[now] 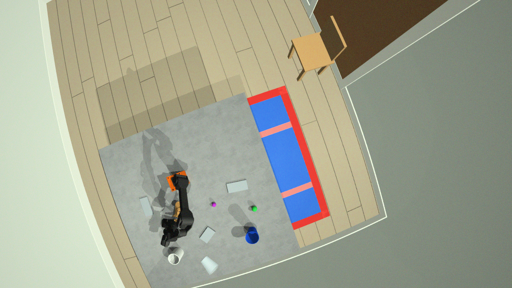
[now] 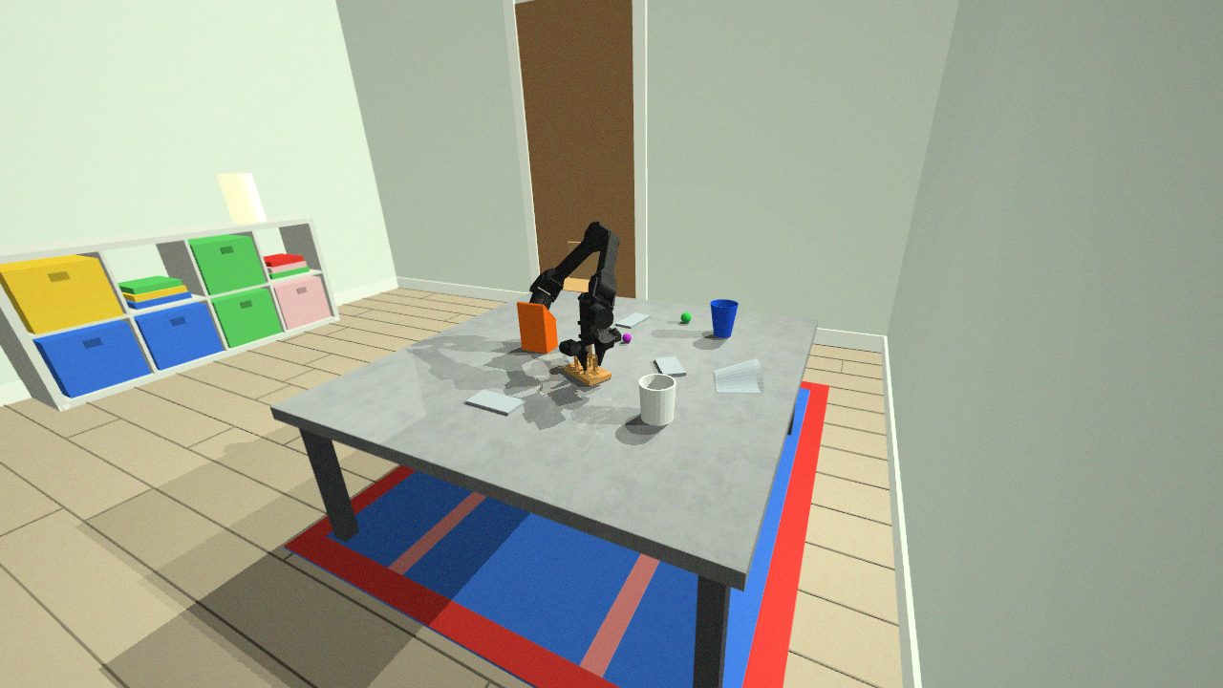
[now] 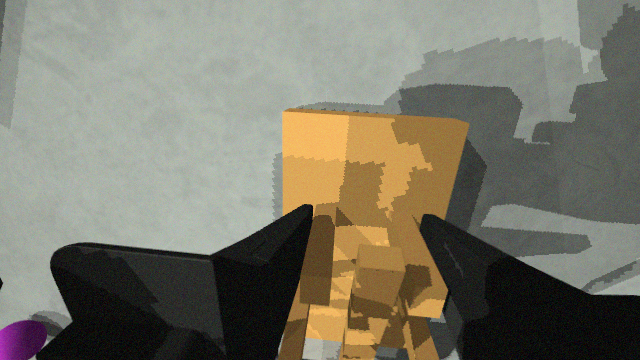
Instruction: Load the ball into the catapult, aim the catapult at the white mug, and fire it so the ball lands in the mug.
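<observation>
At the middle of the table, my claw (image 1: 170, 229) (image 2: 588, 362) (image 3: 365, 218) grips the wooden catapult (image 1: 177, 210) (image 2: 590, 376) (image 3: 317, 140) by its frame.
If I twist or lift unevenly, it could tip or slew off aim from the white mug (image 1: 174, 258) (image 2: 656, 401), nearer and right. The purple ball (image 1: 214, 204) (image 2: 627, 338) (image 3: 21, 340) sits beyond, on the table — whether anything's in the cup, I can't tell; my own fingers hide it.

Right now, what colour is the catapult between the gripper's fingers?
Light orange-brown, like wood; the catapult shows best in the wrist view.
</observation>
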Robot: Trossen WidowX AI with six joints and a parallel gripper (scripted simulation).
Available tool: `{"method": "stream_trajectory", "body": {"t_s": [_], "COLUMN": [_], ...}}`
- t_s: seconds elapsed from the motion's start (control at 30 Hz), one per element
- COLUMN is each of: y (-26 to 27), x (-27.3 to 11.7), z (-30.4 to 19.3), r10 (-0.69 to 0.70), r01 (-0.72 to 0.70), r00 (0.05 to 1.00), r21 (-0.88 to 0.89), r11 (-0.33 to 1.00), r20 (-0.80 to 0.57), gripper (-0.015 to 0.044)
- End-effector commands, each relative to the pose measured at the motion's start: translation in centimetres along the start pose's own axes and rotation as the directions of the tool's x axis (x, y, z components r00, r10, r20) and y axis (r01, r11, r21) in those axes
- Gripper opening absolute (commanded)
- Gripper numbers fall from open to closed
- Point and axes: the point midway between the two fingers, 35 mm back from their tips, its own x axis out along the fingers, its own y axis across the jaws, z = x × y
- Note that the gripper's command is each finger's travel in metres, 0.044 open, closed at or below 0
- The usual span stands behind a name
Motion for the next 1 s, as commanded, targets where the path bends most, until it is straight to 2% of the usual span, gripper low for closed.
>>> {"method": "stream_trajectory", "body": {"t_s": [0.0,0.4,0.47,0.53,0.67,0.87,0.97], "y": [0.0,0.0,0.0,-0.1,-0.2,-0.4,-0.4], "x": [-0.1,-0.1,-1.1,-4.1,-9.8,-8.8,-11.0], "z": [0.0,0.0,0.2,0.5,0.1,0.4,0.4], "r10": [0.0,0.0,-0.002,-0.005,-0.005,0.002,-0.001], "r01": [0.0,0.0,0.002,0.005,0.005,-0.002,0.001], "r00": [1.0,1.0,1.0,1.0,1.0,1.0,1.0], "r21": [-0.001,-0.001,-0.001,0.0,0.001,0.012,0.009], "r11": [1.0,1.0,1.0,1.0,1.0,1.0,1.0], "r20": [0.001,0.001,0.002,0.003,0.002,0.011,0.021], "gripper": [0.0026,0.0341,0.0394,0.044,0.044,0.044,0.044]}}
